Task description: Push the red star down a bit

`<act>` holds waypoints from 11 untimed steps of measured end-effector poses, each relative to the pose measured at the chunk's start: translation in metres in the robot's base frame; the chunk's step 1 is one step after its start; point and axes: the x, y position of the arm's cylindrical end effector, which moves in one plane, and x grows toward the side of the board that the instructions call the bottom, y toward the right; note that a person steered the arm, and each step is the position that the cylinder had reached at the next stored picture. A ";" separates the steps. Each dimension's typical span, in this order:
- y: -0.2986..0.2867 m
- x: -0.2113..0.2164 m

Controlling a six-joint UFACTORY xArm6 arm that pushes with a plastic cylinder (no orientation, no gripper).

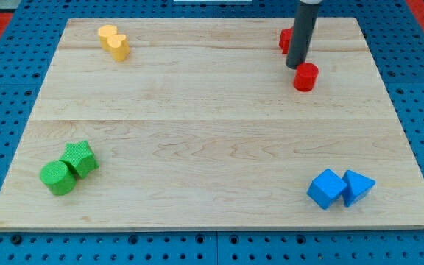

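A red block (285, 40) stands near the board's top right and is partly hidden behind the rod; its shape cannot be made out. A red cylinder (305, 76) sits just below and right of it. My tip (295, 66) rests on the board between the two red blocks, just below the hidden one and touching or nearly touching the cylinder's upper left.
Two yellow blocks lie together at the top left. A green star (79, 158) and a green cylinder (57, 177) sit together at the bottom left. A blue cube (326, 189) and a blue triangle (358, 185) sit at the bottom right. The wooden board (212, 132) rests on a blue pegboard.
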 end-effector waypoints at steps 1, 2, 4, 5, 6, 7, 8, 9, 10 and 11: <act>0.012 0.025; 0.020 0.046; -0.110 -0.035; -0.100 -0.092; -0.048 -0.119; 0.015 -0.126; 0.011 -0.105; -0.012 -0.093; -0.041 -0.066; -0.067 -0.041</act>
